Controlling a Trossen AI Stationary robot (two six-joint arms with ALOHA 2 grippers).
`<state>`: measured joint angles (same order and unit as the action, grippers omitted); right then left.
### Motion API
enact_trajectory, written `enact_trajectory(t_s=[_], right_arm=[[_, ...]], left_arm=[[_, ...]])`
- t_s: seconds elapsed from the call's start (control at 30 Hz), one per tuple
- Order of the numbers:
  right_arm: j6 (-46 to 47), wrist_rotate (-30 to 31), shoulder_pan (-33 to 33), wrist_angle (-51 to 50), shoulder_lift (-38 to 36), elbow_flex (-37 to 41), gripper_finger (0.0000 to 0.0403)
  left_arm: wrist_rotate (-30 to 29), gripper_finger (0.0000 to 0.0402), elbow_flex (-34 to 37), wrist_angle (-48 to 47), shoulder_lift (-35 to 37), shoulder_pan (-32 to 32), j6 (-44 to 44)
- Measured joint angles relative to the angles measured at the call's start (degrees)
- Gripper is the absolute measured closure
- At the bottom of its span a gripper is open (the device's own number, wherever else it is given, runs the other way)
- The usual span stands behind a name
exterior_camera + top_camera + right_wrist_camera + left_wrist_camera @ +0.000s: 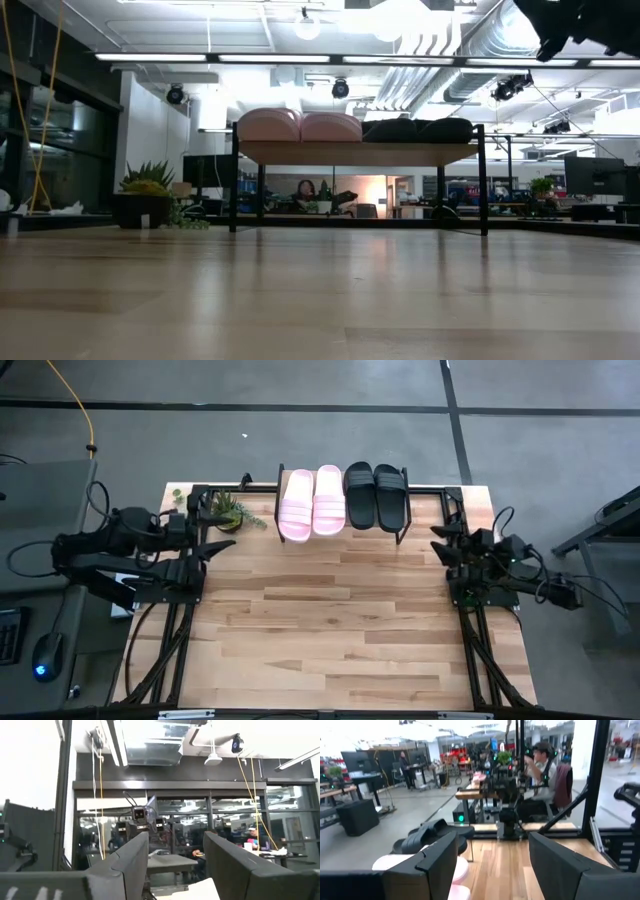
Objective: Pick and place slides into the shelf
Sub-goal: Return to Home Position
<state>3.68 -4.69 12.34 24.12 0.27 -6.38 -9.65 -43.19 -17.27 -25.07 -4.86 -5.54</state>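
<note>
Slides, four, all on the shelf (360, 152) at the far edge of the table (330, 620): pink slides (311, 502), a pair, side by side on its left half; black slides (375, 496), a pair, on its right half, just beside the pink. Left gripper (218, 532): at the table's left edge, near a potted plant (232, 512); fingers wide apart, holding nothing (its wrist view agrees). Right gripper (440, 545): at the right edge; fingers likewise spread, empty.
</note>
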Motion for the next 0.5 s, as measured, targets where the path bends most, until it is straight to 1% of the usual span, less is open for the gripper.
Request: enact_trajectory(t_s=[0.23, 0.37, 0.5], right_arm=[[1.5, 1.1, 0.0, 8.0, 0.0, 5.8, 0.0222], [1.7, 1.1, 0.0, 7.1, 0.0, 5.8, 0.0222], [1.5, 1.1, 0.0, 6.9, 0.0, 5.8, 0.0222]], left_arm=[[0.0, 0.0177, 5.4, 4.1, 5.2, 0.0, 1.3], [0.0, 0.0177, 7.6, 4.3, 8.1, 0.0, 1.9], [-1.3, 0.0177, 9.6, 4.3, 10.7, 0.0, 2.8]])
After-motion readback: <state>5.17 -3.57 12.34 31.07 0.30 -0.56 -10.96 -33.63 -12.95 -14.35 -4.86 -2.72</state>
